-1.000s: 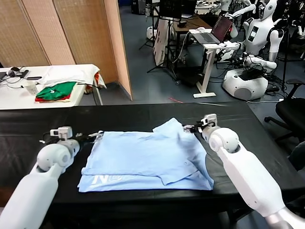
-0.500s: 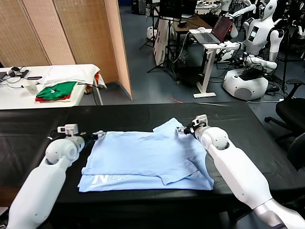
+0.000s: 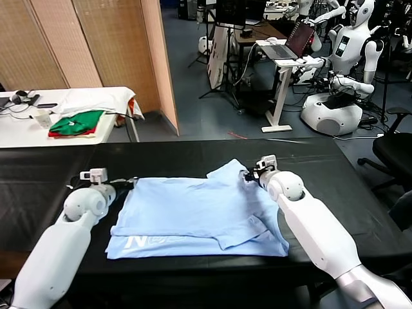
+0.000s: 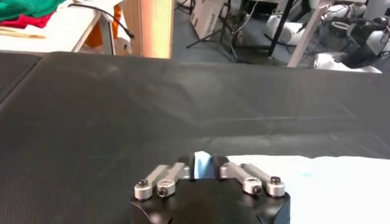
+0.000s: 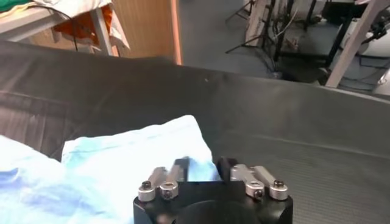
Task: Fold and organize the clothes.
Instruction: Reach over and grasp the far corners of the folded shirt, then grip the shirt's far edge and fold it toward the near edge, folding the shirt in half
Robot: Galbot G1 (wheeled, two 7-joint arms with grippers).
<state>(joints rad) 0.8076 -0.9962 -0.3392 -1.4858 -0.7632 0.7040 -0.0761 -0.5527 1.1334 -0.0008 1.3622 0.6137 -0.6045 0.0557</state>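
Observation:
The clothes are one pale sky-blue T-shirt (image 3: 199, 215) lying partly folded on the black table (image 3: 51, 174), white lettering near its front left hem. My left gripper (image 3: 131, 183) sits low at the shirt's far left corner. In the left wrist view the left gripper (image 4: 202, 165) is shut on a small fold of the blue T-shirt (image 4: 329, 182). My right gripper (image 3: 248, 175) rests at the far right sleeve. In the right wrist view the right gripper (image 5: 204, 169) has the edge of the T-shirt (image 5: 122, 164) between its pads.
A white side table at the far left carries green and red folded garments (image 3: 75, 122) and a white cloth (image 3: 96, 98). A wooden screen (image 3: 96, 45) stands behind. Other robots (image 3: 341, 77), a laptop desk (image 3: 290, 48) and an office chair (image 3: 396, 151) stand beyond the table.
Both grippers moved inward onto the shirt's far edge and went from open to shut, the left on the left corner, the right on the right sleeve.

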